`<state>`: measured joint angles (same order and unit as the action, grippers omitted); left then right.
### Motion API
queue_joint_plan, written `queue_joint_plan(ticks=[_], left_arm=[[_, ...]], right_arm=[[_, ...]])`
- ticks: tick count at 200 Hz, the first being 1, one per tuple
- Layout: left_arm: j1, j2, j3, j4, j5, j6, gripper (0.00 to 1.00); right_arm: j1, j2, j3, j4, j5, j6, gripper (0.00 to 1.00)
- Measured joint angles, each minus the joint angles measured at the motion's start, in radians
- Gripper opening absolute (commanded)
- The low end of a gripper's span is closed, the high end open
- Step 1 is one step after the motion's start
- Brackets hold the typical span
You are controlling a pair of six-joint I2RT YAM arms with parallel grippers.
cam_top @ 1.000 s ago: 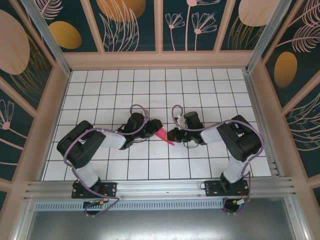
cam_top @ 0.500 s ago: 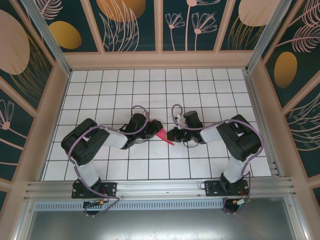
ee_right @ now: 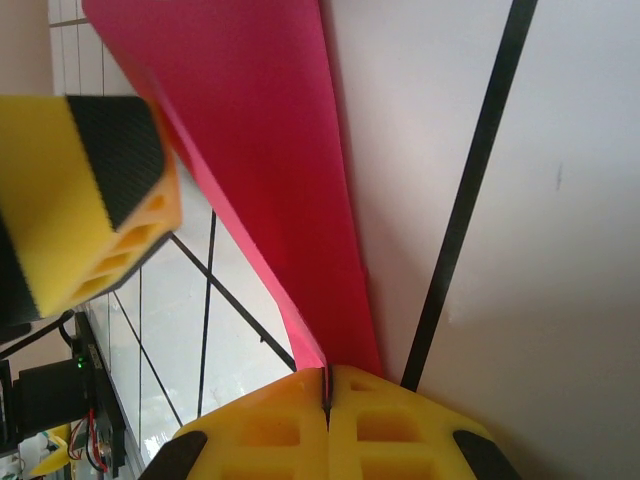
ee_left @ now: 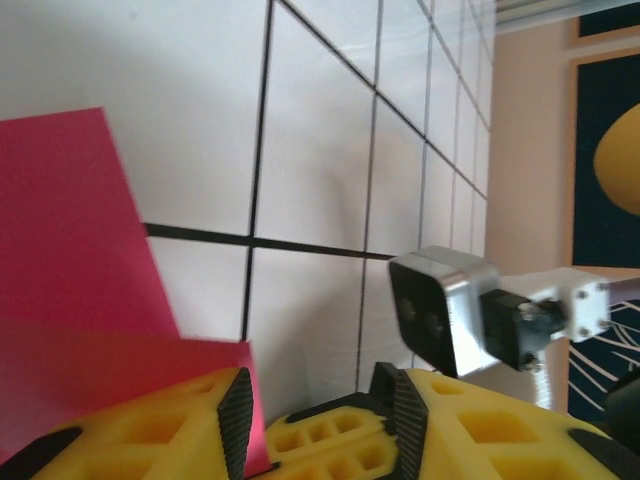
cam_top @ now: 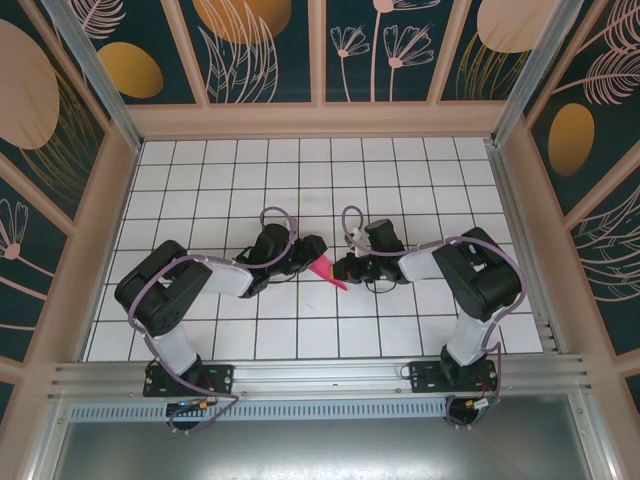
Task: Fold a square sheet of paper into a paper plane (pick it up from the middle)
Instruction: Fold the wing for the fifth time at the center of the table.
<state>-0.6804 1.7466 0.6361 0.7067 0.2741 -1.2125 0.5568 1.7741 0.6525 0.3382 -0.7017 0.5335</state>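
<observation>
The square sheet of paper (cam_top: pixel 326 271) is folded into a narrow magenta wedge shaped like a paper plane, and it sits at the middle of the table between both grippers. My right gripper (cam_top: pixel 344 270) is shut on its narrow end, and in the right wrist view the pink folds (ee_right: pixel 270 150) run out from the closed jaws (ee_right: pixel 327 372). My left gripper (cam_top: pixel 314 256) is at the wide end. In the left wrist view its jaws (ee_left: pixel 318 385) stand apart with white table between them. The paper (ee_left: pixel 70 250) lies beside the left pad, not clamped.
The white gridded table (cam_top: pixel 420 180) is walled by a beige frame with patterned panels (cam_top: pixel 310 120). The right arm's wrist camera (ee_left: pixel 440 310) sits close in front of my left fingers. One left finger (ee_right: pixel 100 180) hangs just beside the paper in the right wrist view.
The left jaws have widened slightly and the left arm's elbow has shifted a little. The right gripper and the folded paper have stayed in place.
</observation>
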Motion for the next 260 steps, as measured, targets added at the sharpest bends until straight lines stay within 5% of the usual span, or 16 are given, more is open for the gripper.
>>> queue_joint_plan(ticks=[146, 260], left_arm=[[0.0, 0.053, 0.01, -0.006, 0.002, -0.028, 0.41], [0.0, 0.065, 0.028, -0.093, -0.036, -0.038, 0.39]], right_arm=[[0.0, 0.01, 0.045, -0.084, -0.003, -0.014, 0.0], [0.001, 0.01, 0.061, -0.107, 0.0, -0.026, 0.12]])
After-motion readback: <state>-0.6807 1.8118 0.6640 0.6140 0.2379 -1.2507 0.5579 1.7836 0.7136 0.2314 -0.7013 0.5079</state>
